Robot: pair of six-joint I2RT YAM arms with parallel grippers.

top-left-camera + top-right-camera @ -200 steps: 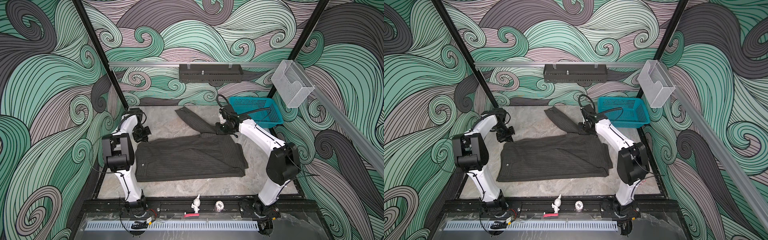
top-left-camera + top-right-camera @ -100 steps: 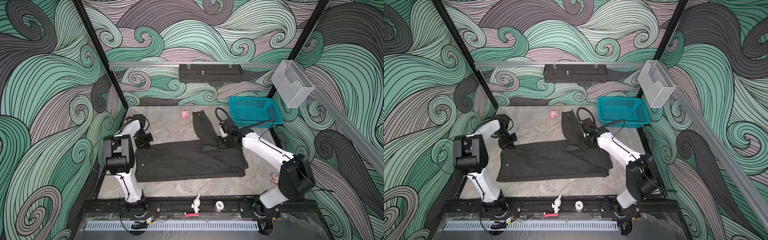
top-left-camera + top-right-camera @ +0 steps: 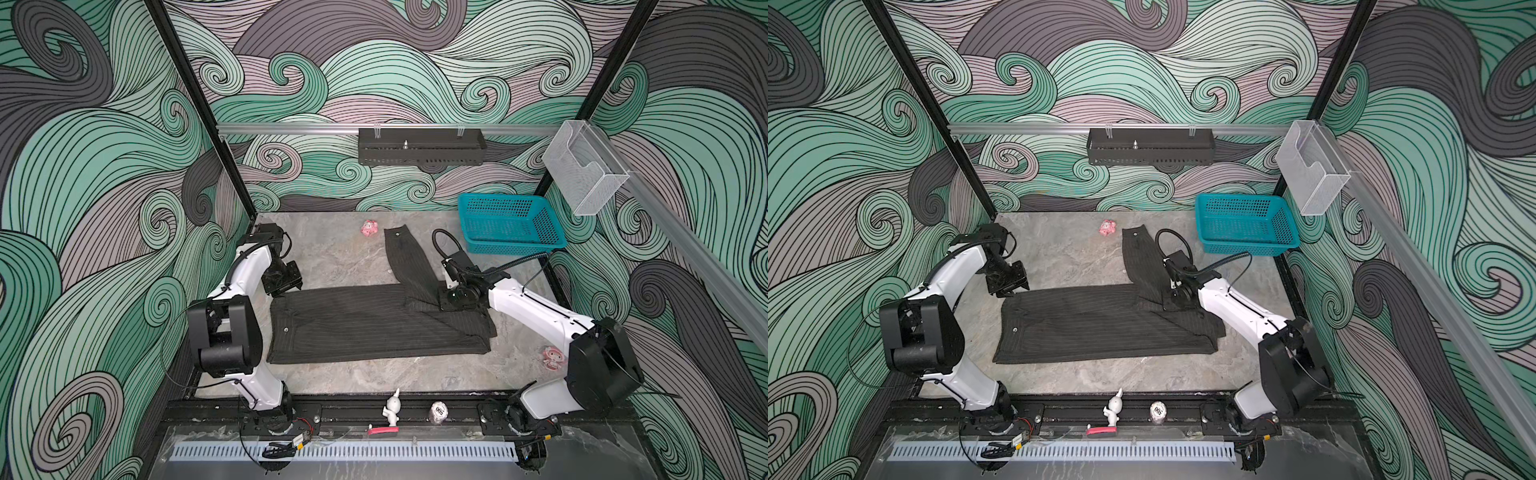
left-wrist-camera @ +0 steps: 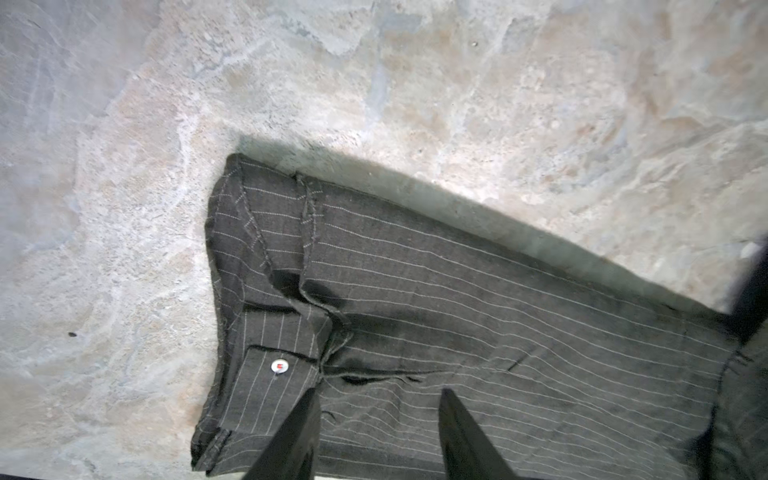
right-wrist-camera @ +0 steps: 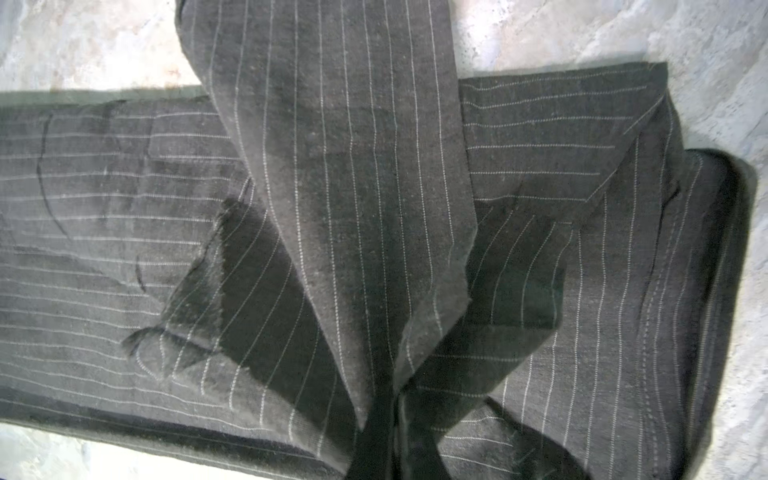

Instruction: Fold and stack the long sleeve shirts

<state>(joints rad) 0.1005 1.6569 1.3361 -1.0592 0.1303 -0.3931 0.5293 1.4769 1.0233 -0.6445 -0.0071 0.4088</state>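
1. Stone-patterned tabletop [image 3: 332, 257] carries one dark pinstriped shirt [image 3: 365, 328]. It is folded into a long band across the middle, with its long axis running from the left edge toward the right edge.
2. One sleeve [image 3: 405, 262] leaves the band near its right end and lies crosswise to it, pointing at the far edge (cuff furthest out).
3. The right gripper [image 3: 446, 302] sits at the root of that sleeve. In its wrist view the fingers [image 5: 376, 453] are pressed almost together with sleeve cloth gathered between them, so it is pinching the sleeve.
4. The left gripper [image 3: 286, 286] hovers just over the band's far-left corner. Its fingers [image 4: 297, 436] are spread with nothing between them, and the hem end lies flat beneath.
5. The coming move likely turns on that crosswise sleeve, which has to come round onto the band and lie along its long axis. The right arm is the nearer one. The left is well apart from the sleeve and better placed for the band's left end.
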